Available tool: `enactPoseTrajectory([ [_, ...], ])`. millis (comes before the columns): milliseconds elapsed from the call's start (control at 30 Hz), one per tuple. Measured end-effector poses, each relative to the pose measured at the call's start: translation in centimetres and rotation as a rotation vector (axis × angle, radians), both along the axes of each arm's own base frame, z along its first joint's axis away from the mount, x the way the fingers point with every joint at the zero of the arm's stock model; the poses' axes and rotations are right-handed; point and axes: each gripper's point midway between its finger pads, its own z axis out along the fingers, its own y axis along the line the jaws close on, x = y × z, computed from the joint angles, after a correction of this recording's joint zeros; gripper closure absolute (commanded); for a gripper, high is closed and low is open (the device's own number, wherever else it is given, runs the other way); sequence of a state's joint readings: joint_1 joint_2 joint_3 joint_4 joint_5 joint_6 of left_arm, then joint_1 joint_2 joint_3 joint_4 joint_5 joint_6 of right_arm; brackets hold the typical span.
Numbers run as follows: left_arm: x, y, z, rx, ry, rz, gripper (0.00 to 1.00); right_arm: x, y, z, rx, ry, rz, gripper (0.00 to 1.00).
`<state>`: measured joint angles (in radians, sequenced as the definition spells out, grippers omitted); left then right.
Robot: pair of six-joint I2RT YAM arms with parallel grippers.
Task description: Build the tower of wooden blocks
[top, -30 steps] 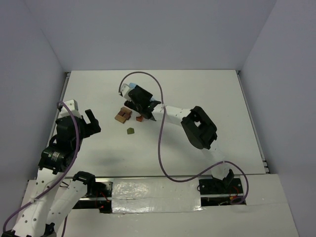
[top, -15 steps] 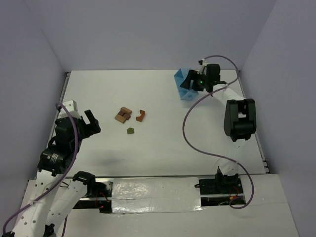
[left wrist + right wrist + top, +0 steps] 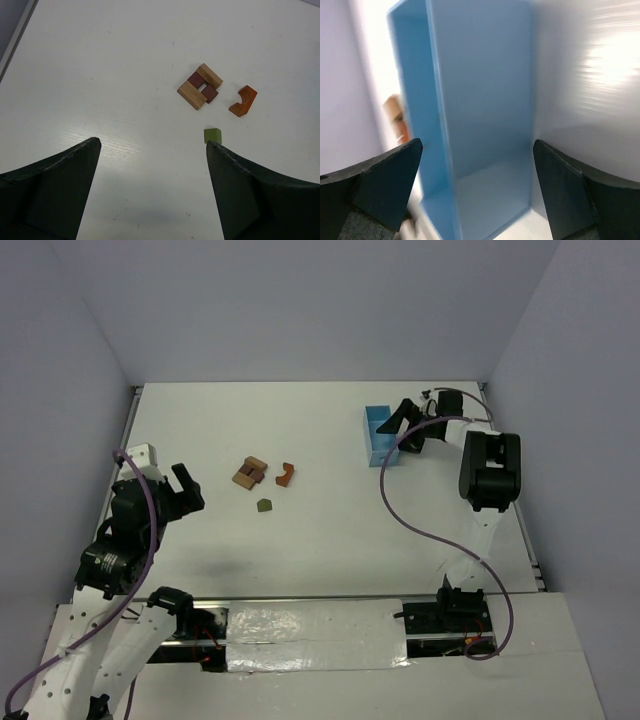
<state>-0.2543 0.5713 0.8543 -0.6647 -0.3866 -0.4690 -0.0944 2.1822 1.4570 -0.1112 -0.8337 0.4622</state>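
Across a white table [image 3: 330, 540] boxed in by pale lilac walls [image 3: 300, 310], the blocks [image 3: 250, 472] lie flat left of centre. Tan and brown pieces are packed together, with the arch [image 3: 286, 474] just beside them on the right. The green cube [image 3: 264, 506] sits apart, nearer the arms. The left gripper [image 3: 190, 486] hangs near the left edge, fingers spread wide, holding nothing. The right gripper [image 3: 403, 428], fingers apart, faces the blue box [image 3: 378, 440] at the far right; whether it touches the box cannot be told. Its wrist view is blurred, with only a tan smear past the box wall.
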Motion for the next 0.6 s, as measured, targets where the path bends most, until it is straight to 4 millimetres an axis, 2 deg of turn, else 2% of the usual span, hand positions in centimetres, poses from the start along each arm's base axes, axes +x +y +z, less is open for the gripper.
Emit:
enactPoseTrajectory([
  [67, 0.0, 0.0, 0.0, 0.0, 0.0, -0.002, 0.01, 0.3, -1.3, 0.2, -0.082, 0.005, -0.057, 0.0],
  [133, 0.0, -0.1, 0.0, 0.0, 0.0, -0.004, 0.0, 0.5, -2.6, 1.3, -0.16, -0.018, -0.108, 0.0],
  [233, 0.0, -0.1, -0.1, -0.001, 0.001, -0.007, 0.0, 0.5, -3.9, 4.9, -0.278, -0.091, -0.166, 0.0],
  [300, 0.0, -0.1, -0.1, -0.001, 0.003, -0.007, 0.01, 0.5, -4.0, 7.5, -0.364, -0.162, -0.189, 0.0],
  [367, 0.0, -0.1, -0.1, -0.001, 0.002, -0.007, 0.01, 0.3, -2.6, 9.6, -0.443, -0.222, -0.185, 0.02],
  [433, 0.0, -0.1, -0.1, -0.001, 0.002, -0.007, 0.01, 0.3, -0.2, 10.8, -0.524, -0.263, -0.164, 0.07],
  [467, 0.0, -0.2, -0.1, -0.001, 0.002, -0.008, 0.01, 0.4, 1.0, 10.9, -0.562, -0.272, -0.148, 0.17],
  [533, 0.0, -0.2, -0.1, -0.001, 0.002, -0.008, 0.0, 0.4, 3.4, 10.3, -0.635, -0.273, -0.111, 0.27],
  [600, 0.0, -0.2, -0.1, -0.001, 0.002, -0.008, 0.01, 0.2, 5.0, 8.7, -0.693, -0.251, -0.076, 0.3],
])
